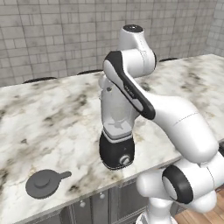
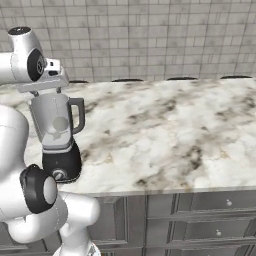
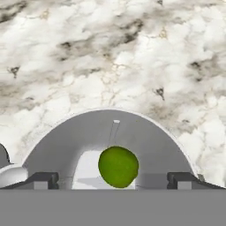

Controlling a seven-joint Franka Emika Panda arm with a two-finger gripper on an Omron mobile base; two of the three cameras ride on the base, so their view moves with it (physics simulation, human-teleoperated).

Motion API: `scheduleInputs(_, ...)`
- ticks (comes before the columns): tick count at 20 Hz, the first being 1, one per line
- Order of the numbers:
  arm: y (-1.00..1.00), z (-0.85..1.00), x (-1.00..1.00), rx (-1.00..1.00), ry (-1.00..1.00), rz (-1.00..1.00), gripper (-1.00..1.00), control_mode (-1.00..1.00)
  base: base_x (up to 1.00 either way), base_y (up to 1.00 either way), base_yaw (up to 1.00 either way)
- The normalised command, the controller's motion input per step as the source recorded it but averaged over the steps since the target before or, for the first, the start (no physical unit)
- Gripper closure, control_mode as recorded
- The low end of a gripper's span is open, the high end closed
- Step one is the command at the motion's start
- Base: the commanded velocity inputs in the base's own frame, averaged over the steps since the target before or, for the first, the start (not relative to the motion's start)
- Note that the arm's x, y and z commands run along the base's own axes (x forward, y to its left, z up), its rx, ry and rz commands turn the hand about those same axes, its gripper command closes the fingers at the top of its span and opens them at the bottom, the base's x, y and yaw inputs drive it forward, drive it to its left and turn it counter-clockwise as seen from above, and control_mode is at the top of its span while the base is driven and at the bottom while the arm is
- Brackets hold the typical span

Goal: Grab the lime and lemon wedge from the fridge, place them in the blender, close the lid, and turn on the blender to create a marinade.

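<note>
One round, smooth green lime (image 3: pixel 118 167) down inside clear grey-tinted blender (image 2: pixel 57 140) jar on marble counter (image 1: pixel 52 127), below spread-wide gripper (image 3: pixel 113 178); no legible writing.

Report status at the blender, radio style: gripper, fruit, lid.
Gripper open above blender jar. Lime inside jar, between the fingertips, not gripped. Lid off, lying on counter left of blender. Nothing blocking.
</note>
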Motion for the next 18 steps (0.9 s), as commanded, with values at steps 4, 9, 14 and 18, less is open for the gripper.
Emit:
scheduleInputs(4,-0.16,0.08,-1.00,0.04,0.00,-0.05,-1.00,-1.00,0.00,0.00,0.00)
scheduleInputs(9,-0.45,0.00,-1.00,0.08,-0.02,-0.01,-1.00,-1.00,0.00,0.00,0.00)
scheduleInputs(14,-0.82,0.00,-1.00,0.10,-0.07,-0.03,-1.00,-1.00,0.00,0.00,0.00)
scheduleInputs(18,-0.89,-0.12,-1.00,0.01,-0.12,-0.03,-1.00,-1.00,0.00,0.00,0.00)
